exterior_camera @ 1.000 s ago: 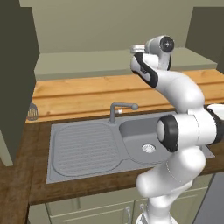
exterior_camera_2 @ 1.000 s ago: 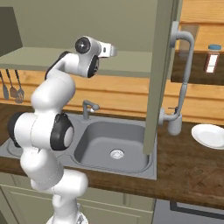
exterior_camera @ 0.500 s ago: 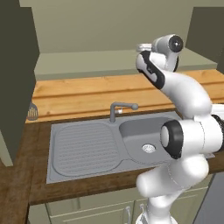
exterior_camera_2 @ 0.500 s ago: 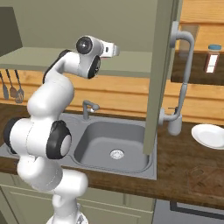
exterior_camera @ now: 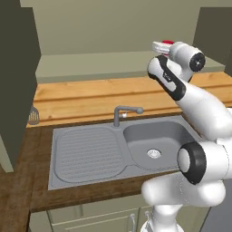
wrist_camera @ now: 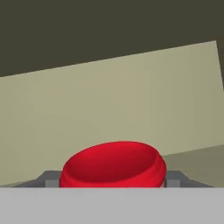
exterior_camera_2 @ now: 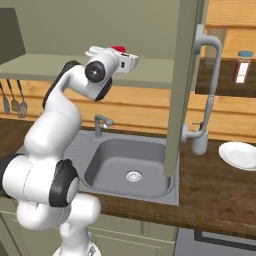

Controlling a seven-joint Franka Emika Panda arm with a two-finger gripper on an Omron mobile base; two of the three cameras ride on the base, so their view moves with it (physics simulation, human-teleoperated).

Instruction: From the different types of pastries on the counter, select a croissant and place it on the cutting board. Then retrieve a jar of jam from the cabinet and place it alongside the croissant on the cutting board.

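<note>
Red-lidded jar (wrist_camera: 113, 165) sits clamped between the gripper (exterior_camera_2: 111, 52) fingers, upper centre of frame. Arm has swung slightly sideways; jam retrieved, cutting board next.

A grey steel sink (exterior_camera: 136, 145) with a drainboard and tap (exterior_camera: 124, 113) is sitting in a dark wood counter (exterior_camera_2: 215, 192), backed by light wood panelling (exterior_camera: 90, 97) and an olive wall (exterior_camera: 104, 31), a cabinet door (exterior_camera_2: 182, 85) standing open
</note>
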